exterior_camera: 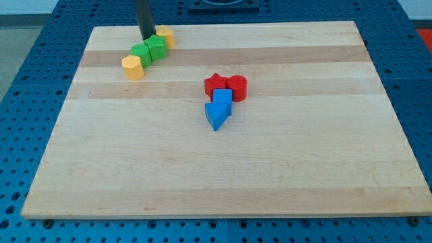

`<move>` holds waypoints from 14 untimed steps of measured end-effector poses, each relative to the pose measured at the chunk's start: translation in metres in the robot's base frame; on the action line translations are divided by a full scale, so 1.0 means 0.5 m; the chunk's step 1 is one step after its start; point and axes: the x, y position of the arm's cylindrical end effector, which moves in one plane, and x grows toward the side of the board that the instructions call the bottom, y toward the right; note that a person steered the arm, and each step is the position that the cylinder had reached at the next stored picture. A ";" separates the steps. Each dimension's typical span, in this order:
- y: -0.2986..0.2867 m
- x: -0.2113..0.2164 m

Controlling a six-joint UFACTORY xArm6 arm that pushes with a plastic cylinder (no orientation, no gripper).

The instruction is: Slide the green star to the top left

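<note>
The green star lies near the board's top left, touching a second green block on its left. A yellow block sits just below and left of the star. Another yellow block sits above and right of the green pair, so the four form a diagonal row. My tip is at the upper end of this row, just left of the upper yellow block and just above the second green block.
Near the board's middle are a red star-like block, a red round block, a blue block and a blue triangle, all clustered. The wooden board rests on a blue perforated table.
</note>
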 end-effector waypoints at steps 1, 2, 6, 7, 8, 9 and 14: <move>0.084 0.000; 0.162 -0.009; 0.210 0.140; 0.171 0.101; 0.121 0.084; 0.075 0.081; 0.016 0.166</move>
